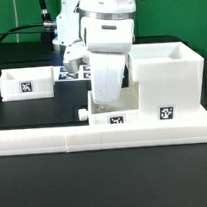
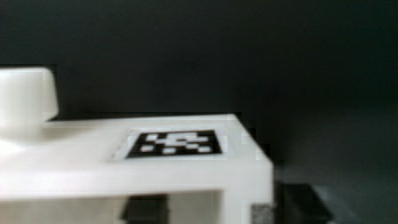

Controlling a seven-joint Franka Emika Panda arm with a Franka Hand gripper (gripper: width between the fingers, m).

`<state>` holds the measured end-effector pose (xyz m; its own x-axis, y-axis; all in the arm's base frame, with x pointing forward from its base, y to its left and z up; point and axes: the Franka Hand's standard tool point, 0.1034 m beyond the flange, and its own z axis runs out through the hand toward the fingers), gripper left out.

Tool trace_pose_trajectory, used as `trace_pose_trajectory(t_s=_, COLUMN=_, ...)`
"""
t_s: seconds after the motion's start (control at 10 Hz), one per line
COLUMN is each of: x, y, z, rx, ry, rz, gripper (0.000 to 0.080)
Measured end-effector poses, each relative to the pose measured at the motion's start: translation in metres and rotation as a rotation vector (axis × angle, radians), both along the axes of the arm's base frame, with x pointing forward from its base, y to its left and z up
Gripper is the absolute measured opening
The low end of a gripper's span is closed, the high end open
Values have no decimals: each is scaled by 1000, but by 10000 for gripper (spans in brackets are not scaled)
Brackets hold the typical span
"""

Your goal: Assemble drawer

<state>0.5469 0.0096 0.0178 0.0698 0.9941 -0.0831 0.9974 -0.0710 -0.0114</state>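
Observation:
A small white tray with a knob and a square tag stands just behind the border rail, against the large white housing. My gripper reaches down onto this tray. In the wrist view the tray's tagged wall and knob fill only part of the picture. My gripper is open and straddles the tray's side wall: one finger is inside the tray, away from the wall, and the other stands outside, close to it. A second tray stands at the exterior view's left.
The long low white border rail runs along the front. The marker board lies behind the arm, between the left tray and the housing. The table top is black.

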Motion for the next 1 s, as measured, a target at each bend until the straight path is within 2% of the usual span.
trace_pose_trajectory(t_s=0.1, x=2, y=2, z=4, rx=0, ry=-3, rz=1, gripper=468)
trace_pose_trajectory(t_s=0.2, x=4, y=4, z=10, rx=-4, ry=4, rz=3, gripper=615)
trace_pose_trajectory(t_s=0.4, x=7, y=-2, z=28, rx=-14, ry=14, rz=16, gripper=644)
trace_pose_trajectory(t_s=0.7, x=6, y=-40, z=40, rx=-23, ry=38, rz=67, gripper=649)
trace_pose_trajectory(t_s=1.0, x=5, y=-40, z=39, rx=-19, ry=40, rz=62, gripper=649)
